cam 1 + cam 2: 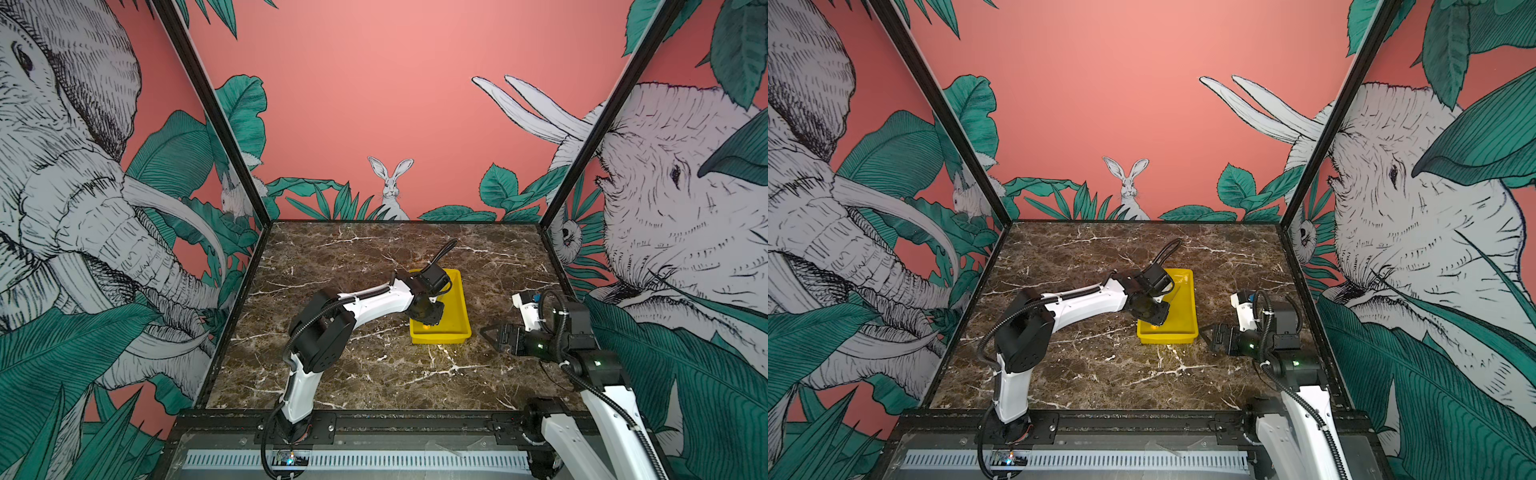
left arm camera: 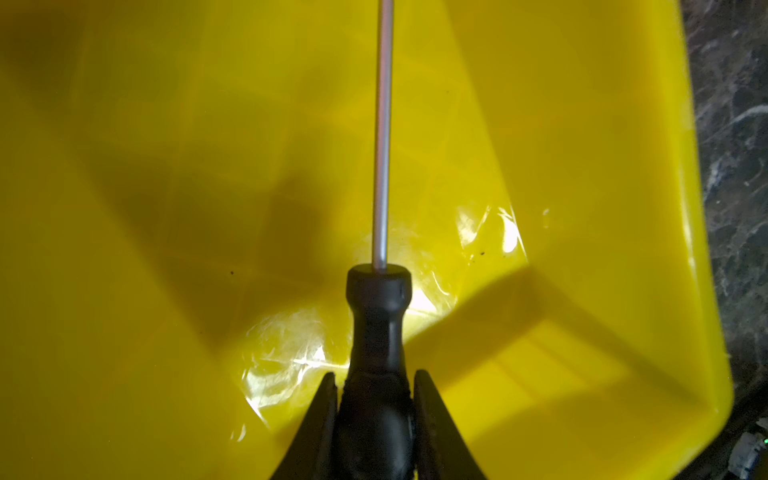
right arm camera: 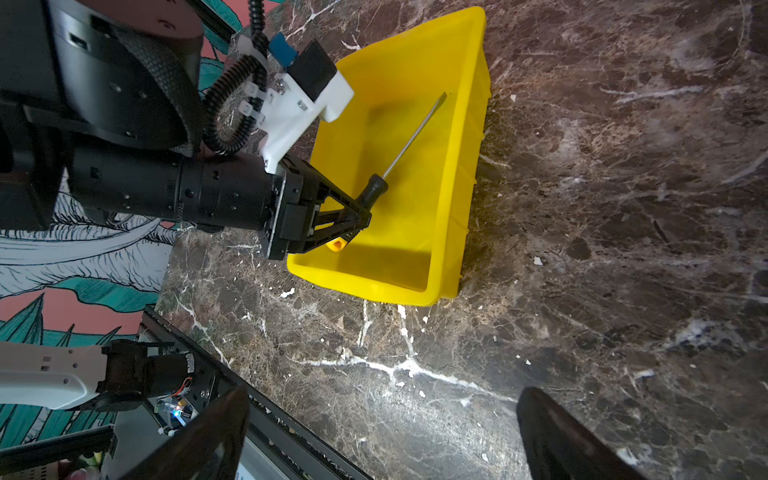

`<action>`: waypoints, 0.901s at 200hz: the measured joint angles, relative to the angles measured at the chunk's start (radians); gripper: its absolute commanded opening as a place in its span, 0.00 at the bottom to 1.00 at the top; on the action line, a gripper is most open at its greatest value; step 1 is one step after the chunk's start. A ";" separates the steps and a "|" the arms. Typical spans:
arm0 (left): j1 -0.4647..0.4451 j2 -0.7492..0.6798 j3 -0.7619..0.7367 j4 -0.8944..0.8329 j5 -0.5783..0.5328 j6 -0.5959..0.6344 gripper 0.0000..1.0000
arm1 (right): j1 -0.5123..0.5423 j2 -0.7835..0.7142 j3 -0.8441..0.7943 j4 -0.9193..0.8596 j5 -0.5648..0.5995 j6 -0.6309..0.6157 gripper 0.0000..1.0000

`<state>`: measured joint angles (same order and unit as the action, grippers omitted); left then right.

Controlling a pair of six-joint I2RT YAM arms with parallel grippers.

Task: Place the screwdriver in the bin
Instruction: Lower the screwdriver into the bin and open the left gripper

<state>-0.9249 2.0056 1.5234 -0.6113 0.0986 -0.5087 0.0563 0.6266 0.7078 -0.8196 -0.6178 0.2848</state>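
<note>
The yellow bin (image 1: 457,305) (image 1: 1187,305) stands lengthwise at mid-table. My left gripper (image 1: 428,319) (image 1: 1155,319) reaches into its near end and is shut on the black handle of the screwdriver (image 2: 376,316) (image 3: 376,189). In the left wrist view the left gripper (image 2: 375,374) has a finger pressed on each side of the handle. The thin shaft (image 3: 415,133) points along the bin (image 3: 457,166) toward its far end, low over the floor. The yellow cap (image 3: 336,245) sticks out behind the fingers. My right gripper (image 3: 384,392) (image 1: 488,334) is open and empty, just right of the bin.
The dark marble table (image 1: 374,374) is walled by printed panels on three sides, with black corner posts (image 1: 552,208). A black rail (image 1: 415,419) runs along the front edge. The left arm's elbow (image 1: 322,332) stands to the left of the bin.
</note>
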 measured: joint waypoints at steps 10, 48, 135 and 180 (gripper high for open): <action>0.000 0.010 0.000 0.007 0.003 -0.003 0.12 | 0.000 0.000 0.000 0.000 0.002 0.000 0.99; 0.000 0.033 0.000 0.014 0.018 -0.021 0.26 | 0.000 -0.002 0.000 0.001 0.006 0.004 0.99; 0.000 0.034 0.046 0.031 0.040 -0.042 0.39 | 0.000 -0.027 -0.003 0.007 0.012 0.019 1.00; 0.000 0.034 0.072 0.029 0.040 -0.038 0.48 | 0.000 -0.036 -0.003 0.007 0.014 0.023 1.00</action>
<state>-0.9253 2.0392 1.5951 -0.5823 0.1383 -0.5465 0.0563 0.5903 0.7048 -0.8127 -0.6037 0.3073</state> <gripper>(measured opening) 0.430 0.995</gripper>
